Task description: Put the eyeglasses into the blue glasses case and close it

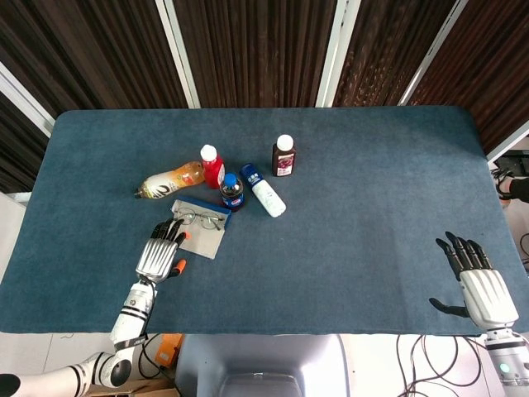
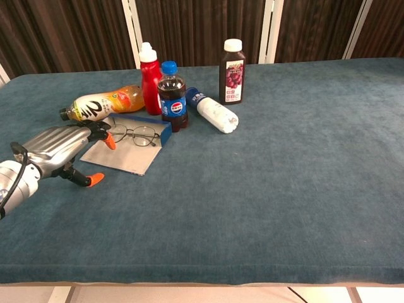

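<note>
The blue glasses case [image 1: 204, 225] [image 2: 142, 126] lies open, its grey lid [image 2: 124, 155] flat on the table toward me. Thin-framed eyeglasses [image 1: 201, 218] [image 2: 134, 134] lie in the case. My left hand [image 1: 161, 251] [image 2: 62, 145] hovers low at the lid's left edge, fingers spread and pointing at the case, holding nothing; its orange fingertips are near the glasses but not touching them. My right hand [image 1: 482, 285] stays open at the table's near right corner, far from the case, and shows in the head view only.
Behind the case lie an orange drink bottle [image 2: 102, 105] on its side, a red bottle [image 2: 150, 79], a Pepsi bottle [image 2: 171, 96], a fallen white bottle [image 2: 213, 112] and a dark juice bottle [image 2: 232, 71]. The blue table [image 2: 290, 164] stretches to the right.
</note>
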`<state>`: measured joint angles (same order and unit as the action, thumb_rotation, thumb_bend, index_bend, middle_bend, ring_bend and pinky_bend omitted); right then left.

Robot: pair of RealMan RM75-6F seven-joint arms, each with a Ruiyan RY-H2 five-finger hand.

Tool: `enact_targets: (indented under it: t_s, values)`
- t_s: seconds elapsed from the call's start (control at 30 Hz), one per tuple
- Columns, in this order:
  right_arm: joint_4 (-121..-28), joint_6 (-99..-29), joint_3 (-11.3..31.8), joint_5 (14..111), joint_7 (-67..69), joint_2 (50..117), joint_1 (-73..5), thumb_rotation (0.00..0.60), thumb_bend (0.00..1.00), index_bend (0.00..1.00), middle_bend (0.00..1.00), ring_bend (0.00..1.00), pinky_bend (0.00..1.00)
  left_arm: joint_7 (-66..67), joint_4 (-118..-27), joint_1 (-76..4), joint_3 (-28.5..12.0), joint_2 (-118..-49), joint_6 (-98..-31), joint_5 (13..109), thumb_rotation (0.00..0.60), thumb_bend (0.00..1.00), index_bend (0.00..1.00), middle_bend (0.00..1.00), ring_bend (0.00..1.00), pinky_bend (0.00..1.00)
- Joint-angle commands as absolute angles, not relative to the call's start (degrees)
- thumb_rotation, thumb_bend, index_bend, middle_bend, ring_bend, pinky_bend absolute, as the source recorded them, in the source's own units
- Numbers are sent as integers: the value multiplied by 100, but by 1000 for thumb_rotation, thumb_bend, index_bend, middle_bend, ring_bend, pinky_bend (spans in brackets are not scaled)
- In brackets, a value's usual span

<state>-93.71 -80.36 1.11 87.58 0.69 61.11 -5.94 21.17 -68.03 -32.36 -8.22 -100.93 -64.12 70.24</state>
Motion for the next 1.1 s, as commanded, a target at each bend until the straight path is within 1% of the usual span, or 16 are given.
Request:
enact_targets:
  t_s: [0.03, 0.33, 1.1]
  values:
    - [-9369, -8036, 115, 8749, 78, 6110, -594, 600, 80, 0, 0, 0, 0, 2165, -6682, -3299, -897, -10183, -6372, 6974, 600, 279, 318, 66, 17, 138]
    - [-9354, -8035, 122, 8733, 89, 6112, -597, 600, 80, 0, 0, 0, 0, 2172, -6380, -3396, -997, -10374, -6293, 6920, 600, 279, 365, 69, 19, 142]
    - [-9350, -8012, 130, 8701, 39, 6129, -611, 600, 82, 0, 0, 0, 0, 2163, -5943, -3545, -1154, -10577, -6067, 6743, 600, 278, 374, 71, 23, 148]
